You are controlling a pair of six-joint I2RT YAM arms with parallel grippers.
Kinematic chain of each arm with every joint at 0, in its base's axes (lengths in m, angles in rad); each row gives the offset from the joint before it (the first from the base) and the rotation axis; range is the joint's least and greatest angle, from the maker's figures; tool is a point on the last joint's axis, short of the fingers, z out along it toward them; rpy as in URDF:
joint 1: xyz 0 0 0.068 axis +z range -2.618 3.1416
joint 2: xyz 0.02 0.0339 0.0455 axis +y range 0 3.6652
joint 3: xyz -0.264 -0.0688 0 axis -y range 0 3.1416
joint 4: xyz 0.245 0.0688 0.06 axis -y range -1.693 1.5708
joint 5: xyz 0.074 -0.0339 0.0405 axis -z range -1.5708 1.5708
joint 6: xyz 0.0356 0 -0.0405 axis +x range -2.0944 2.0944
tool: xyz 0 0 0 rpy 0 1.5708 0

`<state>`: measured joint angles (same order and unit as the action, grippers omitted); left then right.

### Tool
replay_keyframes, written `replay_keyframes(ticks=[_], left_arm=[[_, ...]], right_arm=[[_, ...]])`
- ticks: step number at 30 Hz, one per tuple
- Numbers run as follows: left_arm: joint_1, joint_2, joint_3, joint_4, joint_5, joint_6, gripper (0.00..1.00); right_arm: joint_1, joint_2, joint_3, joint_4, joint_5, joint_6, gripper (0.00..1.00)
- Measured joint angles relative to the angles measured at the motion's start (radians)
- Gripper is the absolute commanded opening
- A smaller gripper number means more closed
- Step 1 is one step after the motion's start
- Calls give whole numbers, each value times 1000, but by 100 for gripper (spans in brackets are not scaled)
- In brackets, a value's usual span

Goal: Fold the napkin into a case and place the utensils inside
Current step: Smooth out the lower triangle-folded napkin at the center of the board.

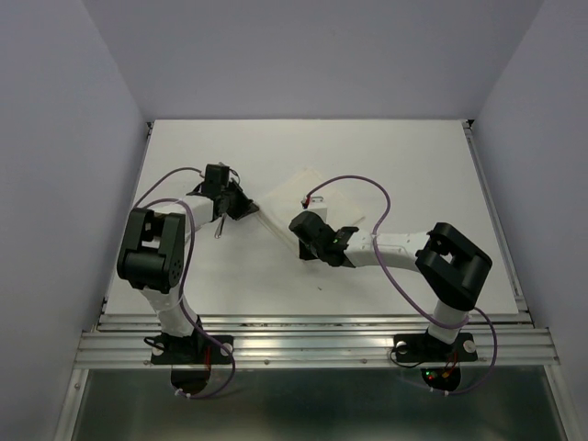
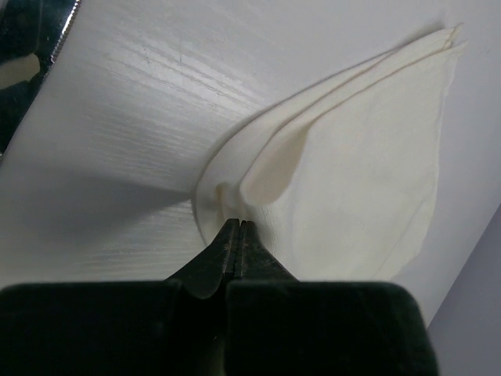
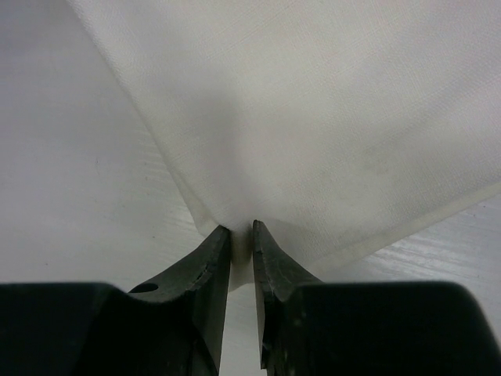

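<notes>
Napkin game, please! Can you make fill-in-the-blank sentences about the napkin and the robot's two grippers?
1. The left gripper is ___ on the napkin.
2. The right gripper has its jaws slightly ___.
3. The napkin and the table are both the colour ___.
Missing words: shut; apart; white.

Your top view looks down from above the near edge over the whole bench [image 1: 413, 165]. Wrist views sit close behind the left end effector [image 2: 236, 227] and right end effector [image 3: 241, 231], sharing the napkin [image 2: 352, 172].
</notes>
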<state>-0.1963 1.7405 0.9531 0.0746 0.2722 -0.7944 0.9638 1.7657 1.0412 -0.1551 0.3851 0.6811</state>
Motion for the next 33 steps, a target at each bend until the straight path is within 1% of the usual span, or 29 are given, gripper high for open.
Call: replay_keyframes(ticks=[6, 11, 15, 17, 24, 27, 30, 33], left_arm=[[0, 42, 5, 5, 8, 0, 0], [0, 44, 5, 10, 9, 0, 0], [0, 45, 7, 12, 9, -1, 0], [0, 47, 12, 13, 9, -1, 0], [0, 73, 18, 21, 10, -1, 0], [0, 79, 18, 23, 13, -1, 0], [0, 80, 18, 26, 14, -1, 0], [0, 89, 18, 35, 21, -2, 0]], right_arm=[[0, 0, 0, 0, 0, 0, 24], [0, 0, 0, 0, 0, 0, 25], [0, 0, 0, 0, -1, -1, 32], [0, 0, 0, 0, -1, -5, 32], [0, 0, 0, -1, -1, -20, 16], [0, 0, 0, -1, 0, -21, 14], [0, -4, 0, -1, 0, -21, 7], [0, -21, -1, -1, 0, -22, 6]])
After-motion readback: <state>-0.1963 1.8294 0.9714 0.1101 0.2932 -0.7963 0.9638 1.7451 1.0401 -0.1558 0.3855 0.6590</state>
